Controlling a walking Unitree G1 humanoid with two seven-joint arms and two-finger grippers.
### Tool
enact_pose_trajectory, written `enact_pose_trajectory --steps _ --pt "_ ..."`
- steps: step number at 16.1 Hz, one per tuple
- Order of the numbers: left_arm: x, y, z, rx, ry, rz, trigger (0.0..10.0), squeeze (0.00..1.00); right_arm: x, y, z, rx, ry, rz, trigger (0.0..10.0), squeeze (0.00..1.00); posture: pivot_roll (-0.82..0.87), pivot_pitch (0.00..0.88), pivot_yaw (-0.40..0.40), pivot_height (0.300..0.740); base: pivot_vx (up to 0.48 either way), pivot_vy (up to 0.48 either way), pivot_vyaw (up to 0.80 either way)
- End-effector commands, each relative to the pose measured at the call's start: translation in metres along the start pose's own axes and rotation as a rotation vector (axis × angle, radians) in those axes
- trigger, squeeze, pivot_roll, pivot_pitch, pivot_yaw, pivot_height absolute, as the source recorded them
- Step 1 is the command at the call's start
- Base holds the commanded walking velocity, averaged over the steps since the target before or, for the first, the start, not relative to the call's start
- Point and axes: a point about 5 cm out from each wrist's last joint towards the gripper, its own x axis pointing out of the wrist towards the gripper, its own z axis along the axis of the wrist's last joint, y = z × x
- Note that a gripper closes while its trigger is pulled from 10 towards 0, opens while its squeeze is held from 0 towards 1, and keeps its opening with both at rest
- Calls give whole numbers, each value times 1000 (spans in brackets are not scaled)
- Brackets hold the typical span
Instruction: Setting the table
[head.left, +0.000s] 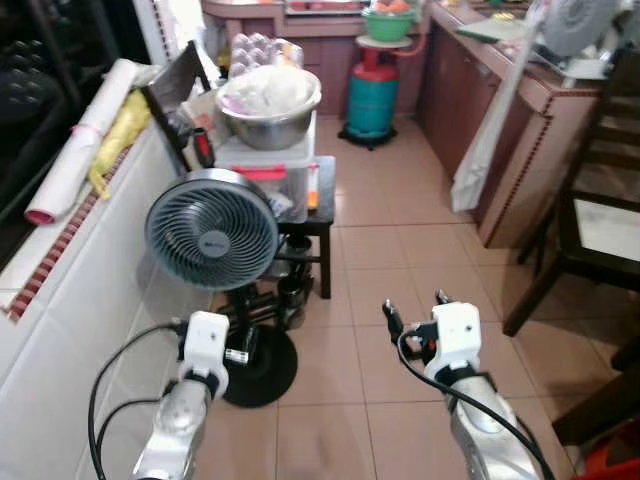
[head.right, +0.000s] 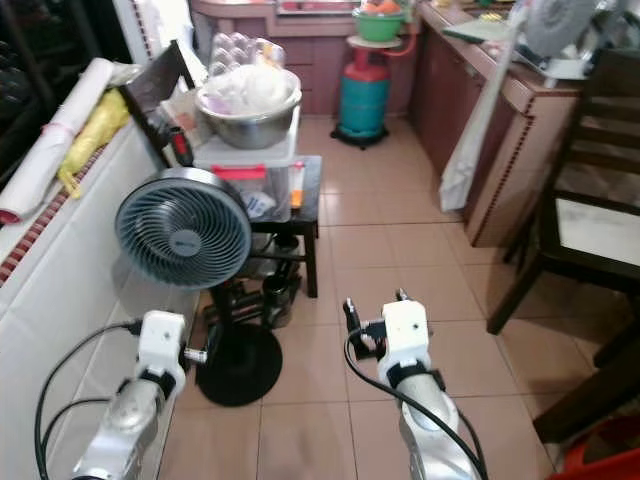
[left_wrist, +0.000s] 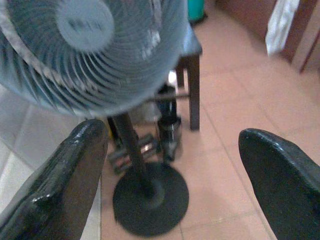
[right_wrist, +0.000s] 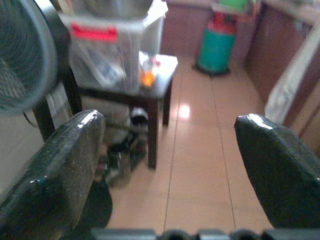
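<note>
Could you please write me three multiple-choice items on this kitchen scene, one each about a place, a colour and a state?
1. Where does the metal bowl sit?
A. on the floor
B. on the clear storage box
C. on the dark wooden chair

2. What colour is the body of the gas cylinder?
A. teal
B. yellow
C. white

3. How do the left gripper and right gripper stand?
A. both shut on a plate
B. one shut
C. both open, holding nothing

Answers:
1. B: the bowl rests on the box lid atop the small dark table.
2. A: its body is teal below a red top.
3. C: each wrist view shows fingers wide apart over the tiled floor.
</note>
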Motion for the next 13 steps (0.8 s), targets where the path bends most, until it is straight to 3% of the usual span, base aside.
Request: enact_pose_trajectory --steps 1,3,5,7,10,11,13 --pt "1 3 -8 26 43 13 10000 0 3 -5 -9 18 45 -20 10000 0 47 0 12 740 0 0 0" --pt "-2 7 -26 45 140 22 10000 0 4 -5 -29 52 137 -18 10000 0 46 0 14 740 0 0 0" --pt "-10 5 -51 86 287 6 10000 0 2 1 -53 15 249 12 10000 0 50 0 15 740 0 0 0" --pt "-17 5 -64 95 369 10 10000 0 -3 6 -67 69 312 52 10000 0 49 0 16 740 0 0 0" --pt "-33 6 -88 91 533 8 10000 0 -20 14 -97 80 504 63 10000 0 56 0 8 740 0 0 0" --pt "-38 9 -94 42 582 25 10000 0 -32 14 -112 88 623 48 10000 0 57 0 6 740 0 0 0" --pt "-40 13 -97 24 604 40 10000 0 -42 9 -121 141 677 -4 10000 0 58 0 4 740 0 0 0"
